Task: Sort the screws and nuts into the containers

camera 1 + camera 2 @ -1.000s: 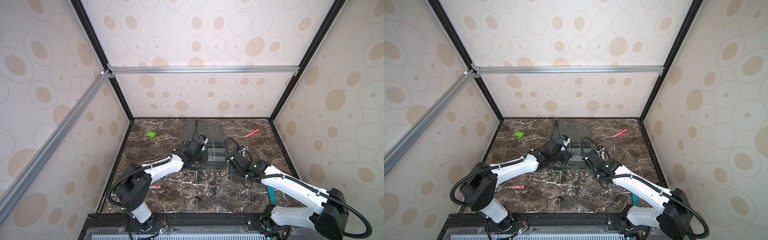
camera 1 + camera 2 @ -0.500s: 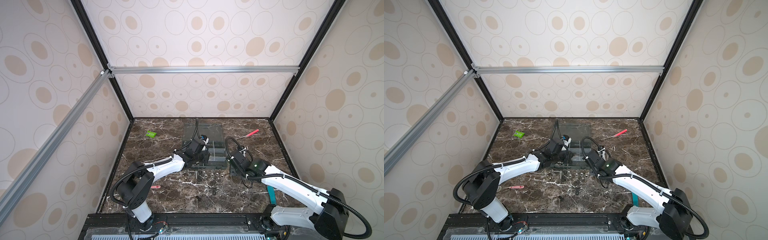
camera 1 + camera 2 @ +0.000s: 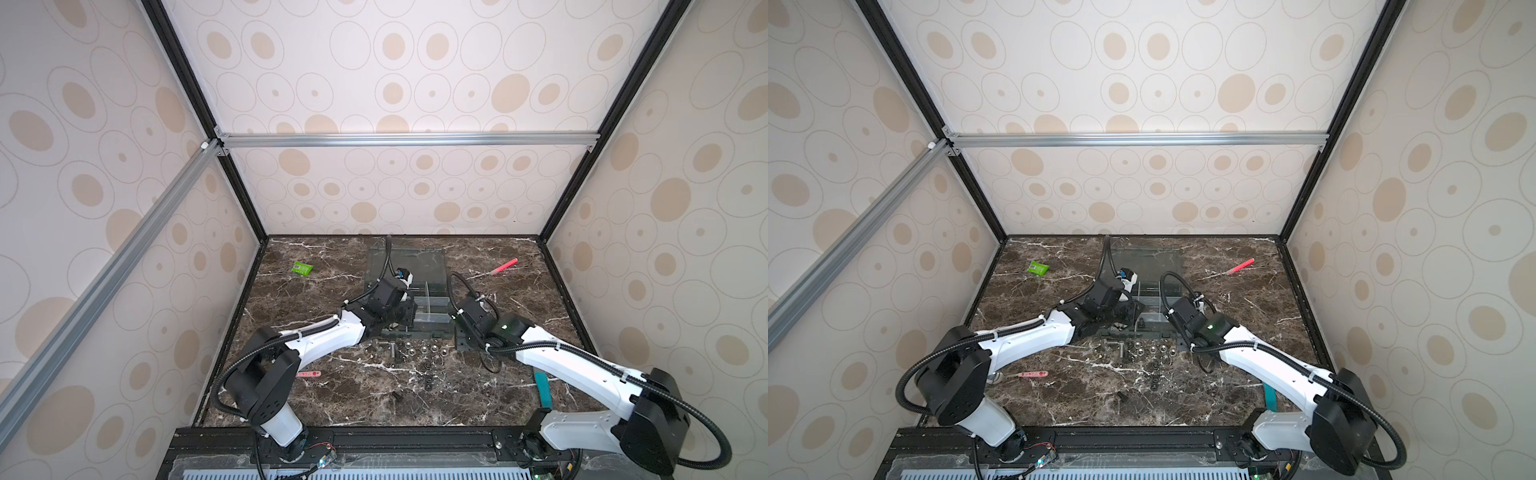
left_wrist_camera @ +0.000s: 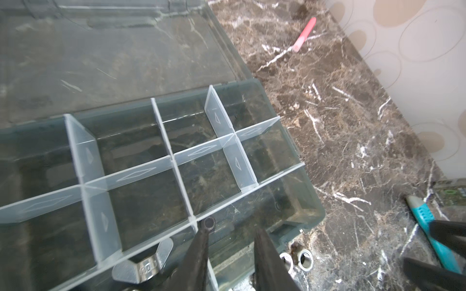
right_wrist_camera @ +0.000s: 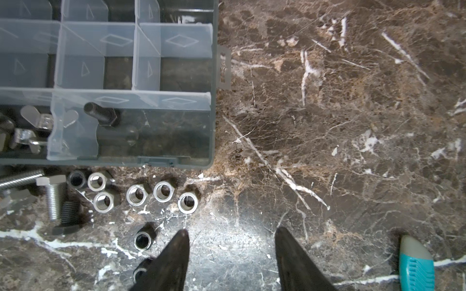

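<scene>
Left wrist view: left hand (image 4: 233, 228) hung released over the containers (image 4: 136, 173), black screw (image 4: 209, 223) lay in a near cell. Right hand (image 5: 232, 230) gaped empty; nuts (image 3: 424, 348) lay at the containers' six o'clock on the worktop (image 3: 332, 399).

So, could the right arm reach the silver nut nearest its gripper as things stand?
Probably yes: the right gripper is open close beside that silver nut, with only bare marble between them and nothing covering it.
</scene>
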Controlling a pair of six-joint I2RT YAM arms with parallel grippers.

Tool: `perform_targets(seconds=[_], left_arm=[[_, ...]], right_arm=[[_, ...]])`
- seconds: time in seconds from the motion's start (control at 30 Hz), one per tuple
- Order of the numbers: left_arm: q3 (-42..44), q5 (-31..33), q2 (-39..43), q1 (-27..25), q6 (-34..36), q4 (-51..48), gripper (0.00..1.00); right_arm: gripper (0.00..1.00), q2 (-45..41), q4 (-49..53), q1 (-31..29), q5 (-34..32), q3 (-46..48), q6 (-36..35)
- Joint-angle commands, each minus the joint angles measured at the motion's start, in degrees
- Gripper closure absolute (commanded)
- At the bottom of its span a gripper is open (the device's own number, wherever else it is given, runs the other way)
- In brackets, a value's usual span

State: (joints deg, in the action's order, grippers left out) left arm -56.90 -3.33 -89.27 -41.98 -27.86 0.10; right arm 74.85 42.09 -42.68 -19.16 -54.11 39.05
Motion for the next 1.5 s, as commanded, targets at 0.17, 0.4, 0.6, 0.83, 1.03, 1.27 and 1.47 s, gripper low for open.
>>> perform_targets(seconds=[0.17,0.4,0.6,0.83,1.03,1.27,1.47], left_arm=[[7.9,7.0,12.3,1.3,-2.4,3.9,0.66],[13.3,8.6,19.7,1.9,-3.4,1.8,0.66],[17.4,11.3,23.9,3.1,-4.3,2.4,0.65],[17.6,12.3,26.2,3.4,-5.9,1.2,0.64],[18.1,14.0,28.2,3.5,-6.7,1.1,0.63],[19.6,16.0,31.2,3.7,-8.2,1.2,0.61],[19.9,16.0,34.2,3.7,-8.8,1.0,0.61]], right_arm=[[0.42,3.3,-2.5,0.2,7.2,-4.7,-1.8],[0.41,3.9,-5.2,-2.8,10.1,-2.9,1.2],[0.41,7.9,-6.7,-4.9,12.0,-4.1,1.7],[0.41,14.2,-5.0,-7.1,12.5,-9.2,-1.7],[0.41,16.9,-3.8,-7.4,13.6,-12.0,-3.7],[0.41,20.6,-3.7,-8.2,14.0,-15.6,-5.1],[0.41,22.8,-5.1,-8.9,15.4,-17.2,-5.0]])
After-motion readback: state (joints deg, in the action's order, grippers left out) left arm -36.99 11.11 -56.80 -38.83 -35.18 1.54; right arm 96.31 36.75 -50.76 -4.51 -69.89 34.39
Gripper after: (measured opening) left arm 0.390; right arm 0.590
